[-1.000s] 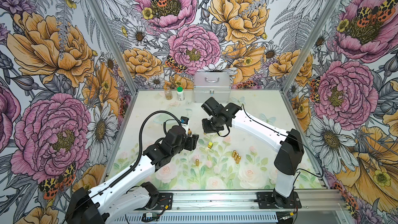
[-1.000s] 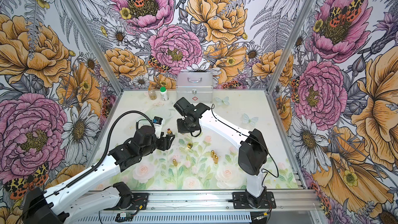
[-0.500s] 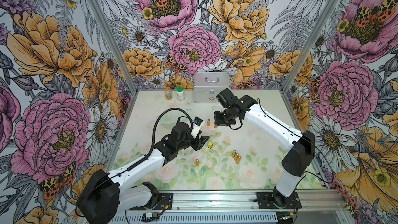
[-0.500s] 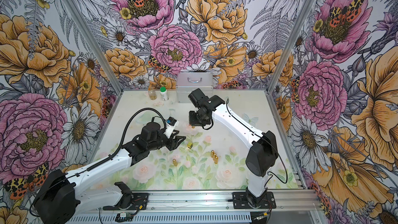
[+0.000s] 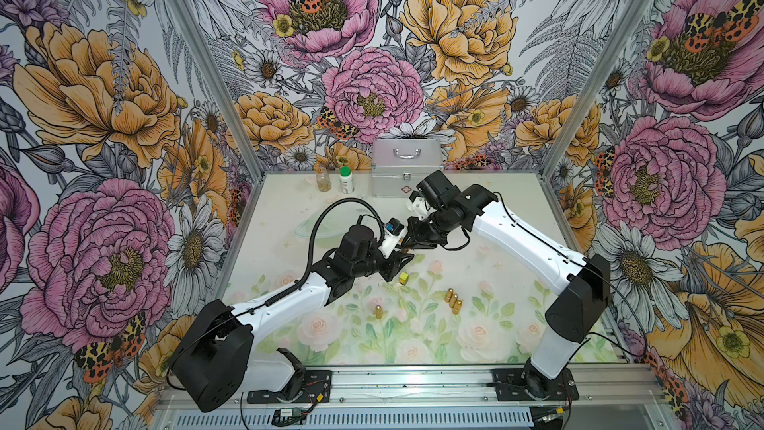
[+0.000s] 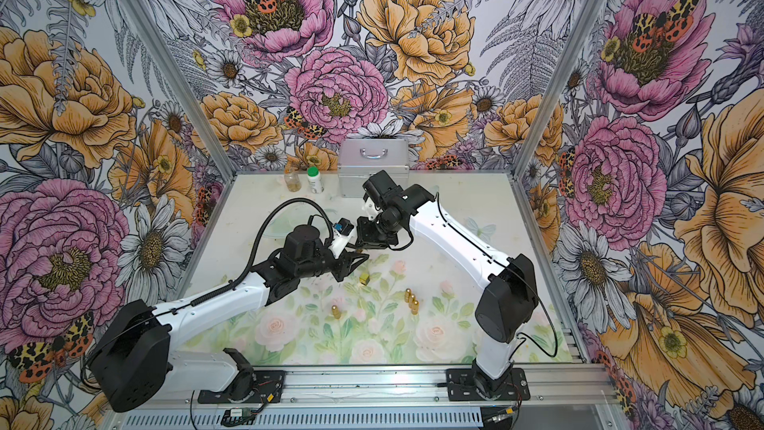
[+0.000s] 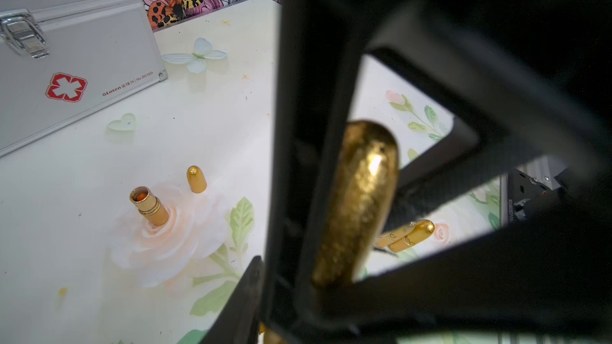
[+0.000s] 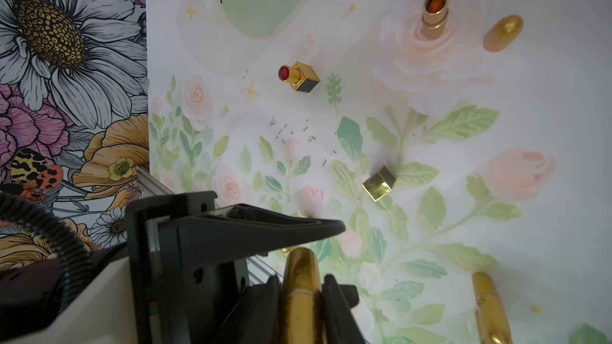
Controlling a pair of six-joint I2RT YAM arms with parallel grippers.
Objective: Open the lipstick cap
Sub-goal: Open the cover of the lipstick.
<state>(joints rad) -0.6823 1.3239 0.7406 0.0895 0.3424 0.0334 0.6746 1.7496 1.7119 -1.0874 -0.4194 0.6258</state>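
Observation:
A gold bullet-shaped lipstick [image 8: 299, 302] is held off the table, my right gripper [image 8: 299, 287] shut on its body. Its rounded cap [image 8: 299, 259] sticks out beyond the fingers. In the left wrist view the same gold lipstick [image 7: 361, 193] shows close up, framed by black finger parts. My left gripper [image 5: 403, 259] meets it from the other side, near the middle of the table. Its fingers [image 8: 265, 226] are still closing at the cap end, and one lies against the cap's tip. In both top views the lipstick is almost wholly hidden between the two grippers [image 6: 359, 253].
A silver case [image 5: 407, 167] and two small bottles [image 5: 346, 179] stand at the back wall. On the mat are an uncapped round lipstick [image 7: 149, 206] beside its cap [image 7: 196, 179], a square lipstick [image 8: 299, 77], its square cap [image 8: 379, 183], and capped gold lipsticks [image 5: 452, 301].
The left gripper has moved right to the lipstick and its jaws have narrowed around the cap end. The right arm swung back, then returned towards the left gripper, still holding the lipstick.

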